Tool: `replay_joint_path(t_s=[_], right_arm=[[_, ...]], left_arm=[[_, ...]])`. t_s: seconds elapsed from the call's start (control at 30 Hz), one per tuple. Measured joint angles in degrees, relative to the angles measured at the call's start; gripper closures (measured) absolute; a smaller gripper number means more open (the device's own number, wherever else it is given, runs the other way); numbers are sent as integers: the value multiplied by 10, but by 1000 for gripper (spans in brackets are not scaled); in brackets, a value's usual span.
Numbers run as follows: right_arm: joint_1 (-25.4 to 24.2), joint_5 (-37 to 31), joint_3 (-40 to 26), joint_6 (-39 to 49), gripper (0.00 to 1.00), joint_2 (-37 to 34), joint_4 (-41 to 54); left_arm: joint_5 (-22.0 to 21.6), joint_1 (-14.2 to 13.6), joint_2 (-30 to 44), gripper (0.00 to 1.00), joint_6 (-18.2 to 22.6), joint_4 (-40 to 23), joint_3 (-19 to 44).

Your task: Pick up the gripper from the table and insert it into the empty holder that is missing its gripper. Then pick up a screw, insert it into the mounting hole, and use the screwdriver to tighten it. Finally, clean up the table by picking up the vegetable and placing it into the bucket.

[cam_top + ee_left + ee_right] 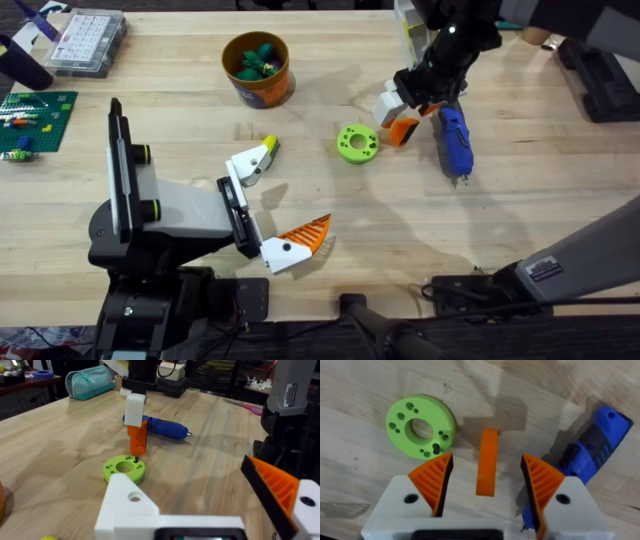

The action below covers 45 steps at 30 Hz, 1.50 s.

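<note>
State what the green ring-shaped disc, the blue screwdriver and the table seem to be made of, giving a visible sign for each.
Green disc: probably matte moulded or printed plastic, given its uniform bright colour and neat drilled holes.
Screwdriver: blue plastic body with darker sections and a thin, shiny tip that looks like metal.
Table: light wood with a smooth finish; grain lines and plank seams show.

The worktop (560,210) is pale wood with a smooth, slightly shiny finish. Under the right hand (487,480), the block (486,462) looks like matt orange plastic. The hand's own pads (434,479) are orange ribbed plastic on plain white blocks. Just beside the hand, the screwdriver (592,450) is shiny blue plastic with a thin metal tip. Near the hand's other side, the green disc (420,427) is matt plastic. The bucket (258,68), well apart from the hand, looks like smooth orange plastic.
</note>
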<state>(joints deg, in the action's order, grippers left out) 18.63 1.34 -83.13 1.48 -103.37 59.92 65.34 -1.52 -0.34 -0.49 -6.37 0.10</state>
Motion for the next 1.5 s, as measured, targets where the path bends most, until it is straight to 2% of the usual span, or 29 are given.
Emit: replay_joint_path(t_s=[0.67,1.03,1.5], right_arm=[[0,0,-5,-13,171,2,58],[0,0,-3,-27,171,71,53],[-9,0,118,-28,171,103,-22]], left_arm=[[0,0,3,10,0,1,2],[0,0,3,10,0,1,2],[0,0,3,10,0,1,2]])
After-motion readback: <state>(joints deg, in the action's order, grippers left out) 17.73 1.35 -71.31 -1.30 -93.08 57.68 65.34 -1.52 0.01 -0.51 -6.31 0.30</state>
